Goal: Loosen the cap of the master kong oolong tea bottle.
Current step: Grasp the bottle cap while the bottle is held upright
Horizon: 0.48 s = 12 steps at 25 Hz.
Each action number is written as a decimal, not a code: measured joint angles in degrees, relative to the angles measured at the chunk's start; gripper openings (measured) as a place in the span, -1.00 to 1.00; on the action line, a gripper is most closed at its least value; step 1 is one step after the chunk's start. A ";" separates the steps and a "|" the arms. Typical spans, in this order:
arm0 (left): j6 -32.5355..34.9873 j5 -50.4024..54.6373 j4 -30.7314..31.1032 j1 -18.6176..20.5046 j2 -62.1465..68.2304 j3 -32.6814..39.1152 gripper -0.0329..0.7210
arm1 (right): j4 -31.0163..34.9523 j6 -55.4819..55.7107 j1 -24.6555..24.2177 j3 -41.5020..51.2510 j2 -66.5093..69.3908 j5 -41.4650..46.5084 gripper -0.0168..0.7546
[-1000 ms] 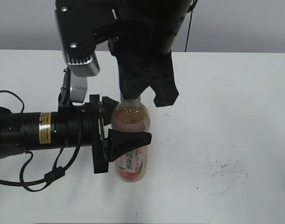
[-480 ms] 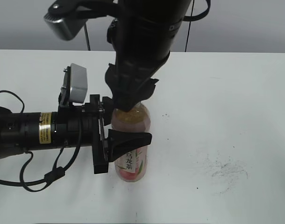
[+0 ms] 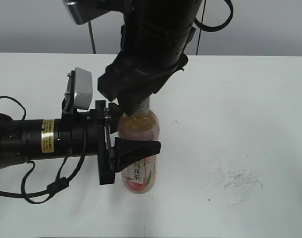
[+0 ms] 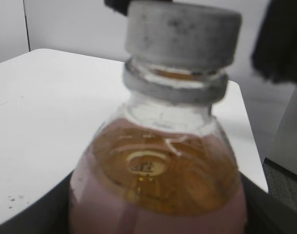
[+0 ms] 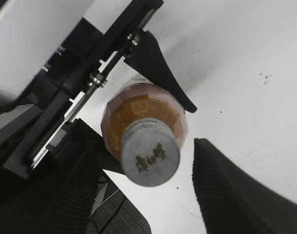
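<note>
The master kong oolong tea bottle (image 3: 139, 130) stands upright on the white table, with amber tea and a pink label. My left gripper (image 3: 132, 149) reaches in from the left and is shut on the bottle's body. The left wrist view shows the bottle (image 4: 158, 170) filling the space between the jaws (image 4: 158, 217). The grey cap (image 4: 182, 31) sits on the neck. My right gripper (image 3: 133, 106) comes down from above and hides the cap in the exterior view. In the right wrist view the cap (image 5: 150, 152) lies between the open fingers (image 5: 151, 187), with a gap on its right side.
The white table (image 3: 240, 124) stretches to the right, with dark scuff marks (image 3: 237, 181) near the front right. The left arm's body and cables (image 3: 27, 144) lie along the table at the left. A grey wall is behind.
My right wrist has turned around the bottle's neck and its fingers sit differently over the cap. The left gripper and the bottle have not moved.
</note>
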 joint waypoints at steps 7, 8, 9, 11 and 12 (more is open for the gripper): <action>0.00 0.00 0.08 0.00 0.00 0.00 0.27 | 0.00 -1.00 0.00 0.05 0.20 0.00 -0.22; 0.00 0.00 0.07 0.00 0.00 0.00 0.27 | 0.00 -2.18 0.00 0.05 0.20 -0.06 -0.26; 0.00 0.00 0.07 0.00 0.00 0.00 0.27 | 0.00 -4.05 0.00 0.05 0.20 -0.06 -0.26; 0.00 0.00 0.07 0.00 0.00 0.00 0.27 | 0.00 -9.11 0.00 0.05 0.20 -0.06 -0.26; 0.06 0.00 0.19 0.00 0.00 0.00 0.27 | 0.00 -12.72 -0.05 0.05 0.20 -0.06 -0.26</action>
